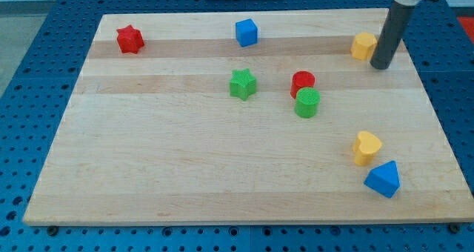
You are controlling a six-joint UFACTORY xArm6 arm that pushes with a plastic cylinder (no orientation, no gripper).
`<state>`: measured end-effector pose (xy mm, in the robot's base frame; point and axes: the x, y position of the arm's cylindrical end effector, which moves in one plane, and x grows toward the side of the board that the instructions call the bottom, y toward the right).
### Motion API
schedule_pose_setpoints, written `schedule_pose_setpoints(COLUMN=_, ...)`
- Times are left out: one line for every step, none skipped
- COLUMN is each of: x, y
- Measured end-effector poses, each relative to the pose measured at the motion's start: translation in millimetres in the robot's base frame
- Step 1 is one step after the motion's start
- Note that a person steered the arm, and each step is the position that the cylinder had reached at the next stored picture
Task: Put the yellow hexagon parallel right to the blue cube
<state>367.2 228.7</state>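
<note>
On a wooden tabletop (222, 163), the rod-shaped tool, a plain stick with nothing to open or close, rests its tip (382, 65) just right of the yellow hexagon (363, 46), the blue cube (246, 32) lying far to its left.

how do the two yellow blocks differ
The yellow hexagon sits near the view's top right, right beside my tip; the yellow heart-like block lies at the lower right, far from it. The hexagon has flat facets; the other has rounded lobes and neighbours the blue block. Both are yellow.
</note>
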Motion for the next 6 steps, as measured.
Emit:
schedule_pose_setpoints(x=22, y=-7)
schedule_pose_setpoints(x=3, y=-10)
schedule_pose_setpoints(x=-5, y=-10)
schedule_pose_setpoints(x=-20, y=-10)
schedule_pose_setpoints(x=-44, y=-9)
schedule_pose_setpoints(x=-65, y=-9)
